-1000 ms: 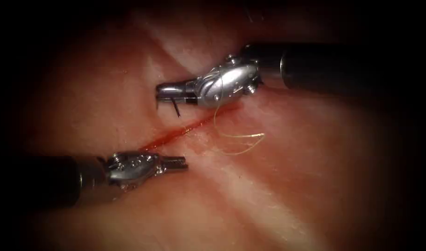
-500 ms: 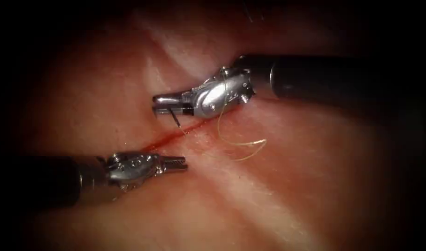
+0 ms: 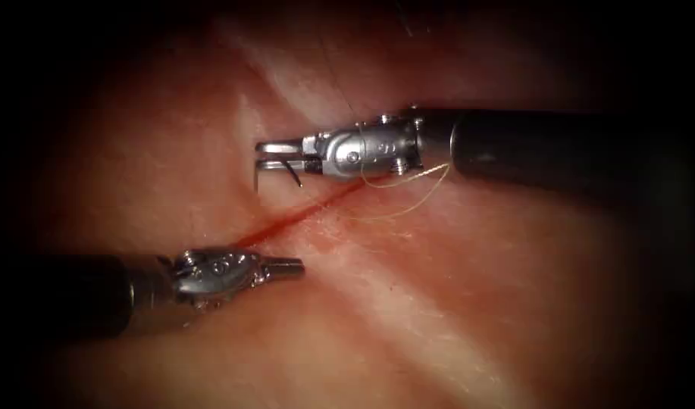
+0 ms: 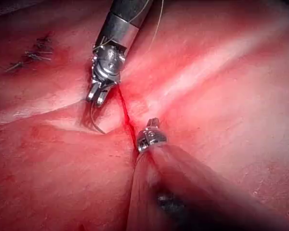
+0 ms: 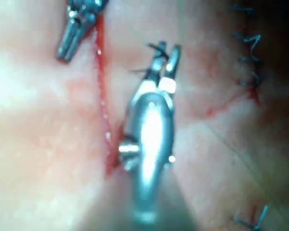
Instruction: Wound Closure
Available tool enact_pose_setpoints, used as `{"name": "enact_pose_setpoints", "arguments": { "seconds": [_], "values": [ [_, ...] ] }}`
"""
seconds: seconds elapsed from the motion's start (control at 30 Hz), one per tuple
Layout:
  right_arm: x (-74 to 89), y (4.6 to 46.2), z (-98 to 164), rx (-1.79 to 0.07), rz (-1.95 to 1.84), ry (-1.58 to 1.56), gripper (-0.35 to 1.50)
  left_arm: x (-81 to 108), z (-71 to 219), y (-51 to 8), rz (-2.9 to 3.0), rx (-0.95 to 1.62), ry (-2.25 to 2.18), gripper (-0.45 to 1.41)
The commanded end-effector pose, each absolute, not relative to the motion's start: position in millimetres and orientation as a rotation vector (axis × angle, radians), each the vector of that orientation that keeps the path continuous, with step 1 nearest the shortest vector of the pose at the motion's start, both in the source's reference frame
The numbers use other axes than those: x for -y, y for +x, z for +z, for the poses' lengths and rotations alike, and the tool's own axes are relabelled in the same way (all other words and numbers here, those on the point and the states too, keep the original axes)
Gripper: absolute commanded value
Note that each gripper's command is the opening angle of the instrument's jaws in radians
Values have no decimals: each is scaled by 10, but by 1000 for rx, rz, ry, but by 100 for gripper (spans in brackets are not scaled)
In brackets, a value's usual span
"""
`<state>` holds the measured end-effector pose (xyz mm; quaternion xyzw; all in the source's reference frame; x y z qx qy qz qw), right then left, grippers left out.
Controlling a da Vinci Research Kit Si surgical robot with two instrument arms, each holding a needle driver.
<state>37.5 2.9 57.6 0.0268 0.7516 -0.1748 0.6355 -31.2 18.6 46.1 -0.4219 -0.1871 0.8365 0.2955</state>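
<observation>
The right hand [image 3: 265, 155] grips the needle [image 3: 290, 173] above the cut [image 3: 302, 216], seemingly clear of the tissue [image 3: 468, 288]. Thread [image 3: 408, 176] trails under its wrist. The left hand [image 3: 290, 266] rests clenched, empty. Old stitches [image 5: 248, 45] lie nearby.

Surgical practice bench, lab: pork tissue [image 3: 468, 303] w/ cut [image 3: 302, 216], two robot needle drivers, old stitches [image 5: 248, 48].

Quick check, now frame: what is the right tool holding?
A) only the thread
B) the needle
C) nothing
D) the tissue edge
B: the right tool has the needle clamped in its jaws above the cut, clear of the tissue; the left tool is shut and holds nothing.
</observation>
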Motion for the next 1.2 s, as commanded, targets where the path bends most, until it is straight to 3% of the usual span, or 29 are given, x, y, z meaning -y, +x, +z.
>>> {"name": "enact_pose_setpoints", "arguments": {
  "seconds": [0.03,1.2],
  "values": [
    [-26,385,586,-1715,-405,72,-35,-186,466,-316,2226,498,-1123,-3],
    [-3,390,599,-1648,-394,289,-35,-176,473,-314,2262,478,-1065,-3]
  ]
}}
